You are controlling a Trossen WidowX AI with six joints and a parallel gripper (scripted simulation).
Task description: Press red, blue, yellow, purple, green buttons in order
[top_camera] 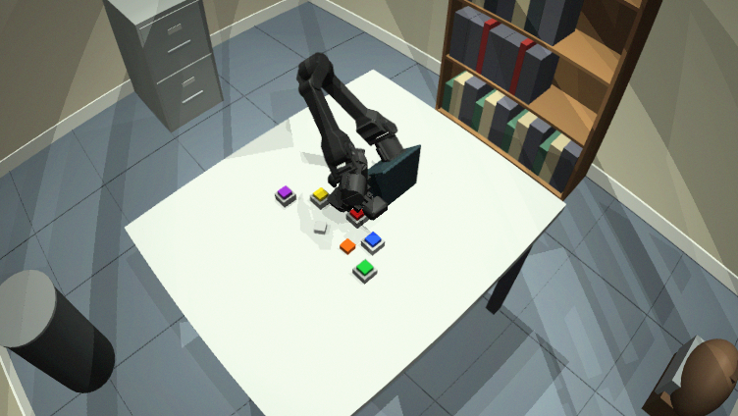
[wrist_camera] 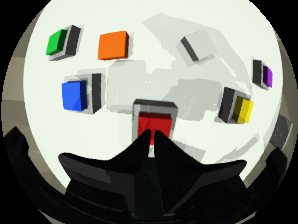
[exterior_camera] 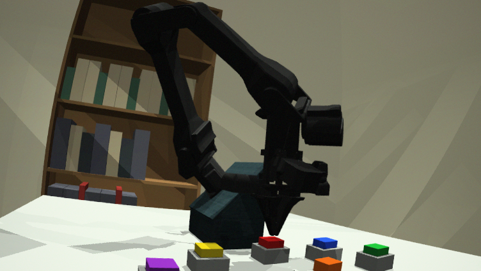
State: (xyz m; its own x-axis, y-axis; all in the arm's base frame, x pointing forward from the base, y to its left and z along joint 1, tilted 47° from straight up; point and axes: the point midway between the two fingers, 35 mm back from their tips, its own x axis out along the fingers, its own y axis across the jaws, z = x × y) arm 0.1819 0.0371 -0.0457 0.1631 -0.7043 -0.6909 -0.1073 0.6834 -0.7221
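While hanging point-down over the red button (exterior_camera: 270,241), gripper (exterior_camera: 274,232) pressed together, pinching nothing, tip sitting just above the cap, no contact plainly showing in the exterior view. Sitting on the white table (top_camera: 289,331), going left to right in the top view: purple button (top_camera: 284,191) at far left, then yellow button (top_camera: 319,194) just beside the arm, white block (top_camera: 320,227) lying nearer the camera, orange block (top_camera: 347,245) touching nothing, red button partly hiding under the gripper, green button (top_camera: 364,267) nearest the camera, blue button (top_camera: 372,238) just right of the orange block. Standing behind the red button, dark teal base (top_camera: 397,173) carrying the arm. Showing in the wrist view: closed fingertips lining up on the red cap, blue at left, yellow at right.
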